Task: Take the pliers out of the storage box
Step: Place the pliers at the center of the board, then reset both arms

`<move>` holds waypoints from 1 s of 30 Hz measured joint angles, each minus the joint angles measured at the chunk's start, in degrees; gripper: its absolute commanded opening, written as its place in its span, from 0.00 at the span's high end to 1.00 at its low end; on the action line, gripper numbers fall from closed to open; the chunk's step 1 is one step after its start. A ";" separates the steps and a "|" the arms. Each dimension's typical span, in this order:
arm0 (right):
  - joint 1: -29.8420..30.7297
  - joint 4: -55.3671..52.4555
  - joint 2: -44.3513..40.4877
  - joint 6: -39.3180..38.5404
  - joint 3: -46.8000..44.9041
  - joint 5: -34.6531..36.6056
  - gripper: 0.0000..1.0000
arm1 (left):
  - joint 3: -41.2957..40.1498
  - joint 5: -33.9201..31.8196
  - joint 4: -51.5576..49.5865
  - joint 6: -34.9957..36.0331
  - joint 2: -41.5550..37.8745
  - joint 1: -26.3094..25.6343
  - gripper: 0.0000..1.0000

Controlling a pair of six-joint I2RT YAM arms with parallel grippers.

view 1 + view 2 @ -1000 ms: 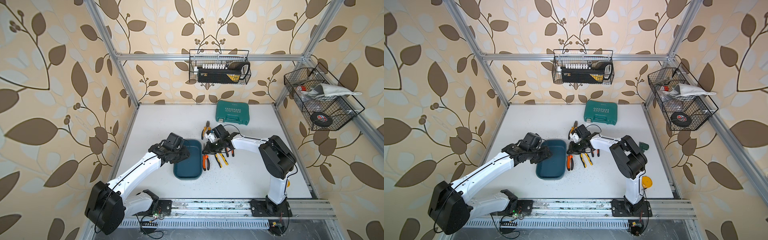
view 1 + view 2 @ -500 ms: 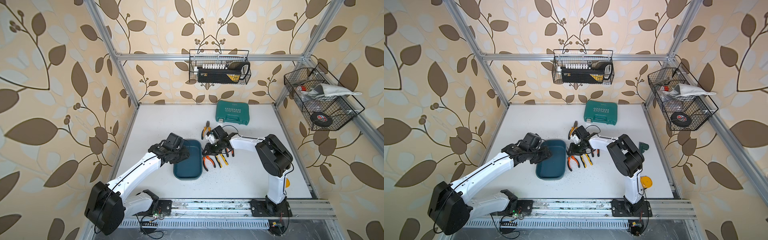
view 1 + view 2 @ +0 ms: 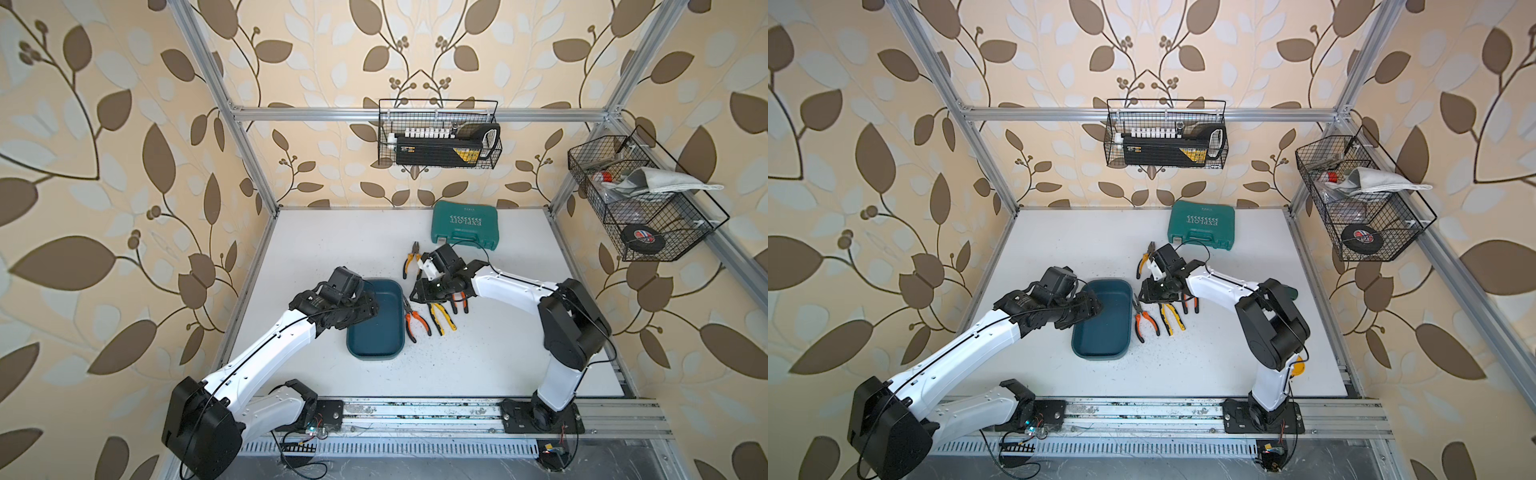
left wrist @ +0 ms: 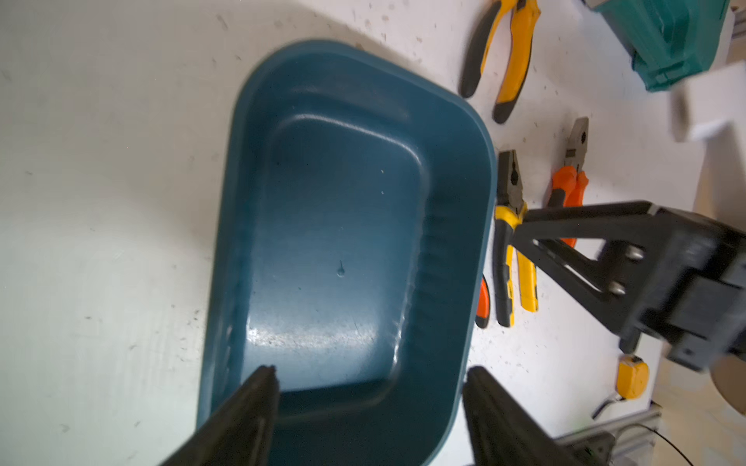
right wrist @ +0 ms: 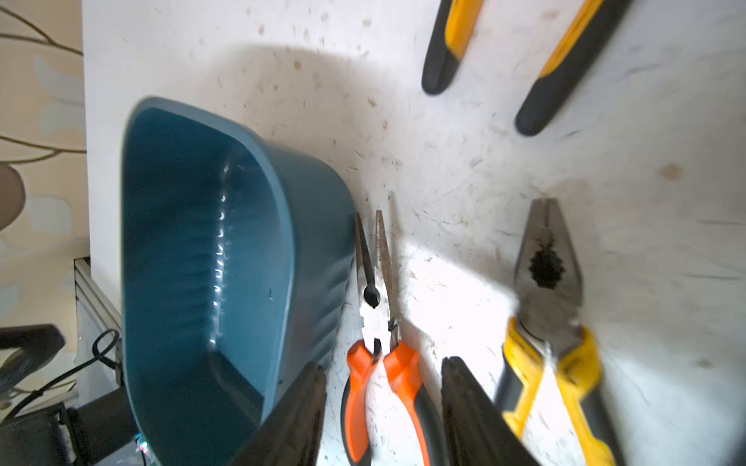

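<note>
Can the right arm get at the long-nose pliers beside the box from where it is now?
Probably yes. The right gripper hangs open over the long-nose pliers, a finger each side of their orange handles. They lie flat, uncovered, on the table; only the storage box wall is close.

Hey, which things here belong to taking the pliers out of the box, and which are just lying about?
Part of the job: storage box, empty; long-nosed orange pliers; yellow-and-black pliers; orange-and-black pliers; yellow-orange pliers, all lying outside it.

Just lying about: green tool case; back wire basket; side wire basket.
</note>
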 measured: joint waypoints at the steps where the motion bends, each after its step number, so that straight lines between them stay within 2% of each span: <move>1: 0.02 -0.81 -2.27 -0.44 0.00 1.90 0.42 | 0.00 -1.36 -0.28 -0.44 -0.63 0.00 0.01; 4: 0.07 -2.36 -9.70 -1.84 0.00 8.66 0.32 | -0.17 -5.55 -0.48 -2.05 -4.09 0.00 0.01; 5: 0.07 -2.62 -11.76 -2.34 -0.04 10.56 0.04 | -0.37 -6.69 -0.26 -2.89 -5.33 0.00 0.01; 6: 0.07 -2.71 -14.53 -2.56 -0.26 13.14 0.01 | -0.94 -8.33 0.33 -3.80 -7.32 -0.02 0.01; 11: 0.15 -1.86 -27.36 -5.88 -4.13 24.04 0.01 | -6.29 -16.00 6.23 -3.50 -14.95 0.00 0.01; 15: 0.15 2.08 -32.98 -11.78 -10.78 32.89 0.01 | -8.92 -23.58 10.34 4.57 -16.35 0.00 0.01; 19: -0.42 8.59 -34.64 -18.08 -20.13 40.19 0.01 | -11.26 -33.64 16.98 15.13 -16.33 0.00 0.01; 21: -2.91 12.09 -35.60 -18.75 -24.61 40.48 0.01 | -13.35 -38.38 20.85 19.12 -16.33 0.00 0.01; 24: -9.75 18.21 -38.69 -19.26 -31.12 39.21 0.01 | -16.81 -43.08 26.38 24.74 -15.87 0.04 0.01; 27: -15.56 25.59 -41.44 -21.73 -36.76 39.23 0.01 | -19.52 -45.33 32.28 30.51 -14.73 0.63 0.01; 30: -19.67 33.55 -41.79 -24.48 -41.57 39.39 0.01 | -22.77 -44.17 40.83 39.60 -13.11 2.51 0.01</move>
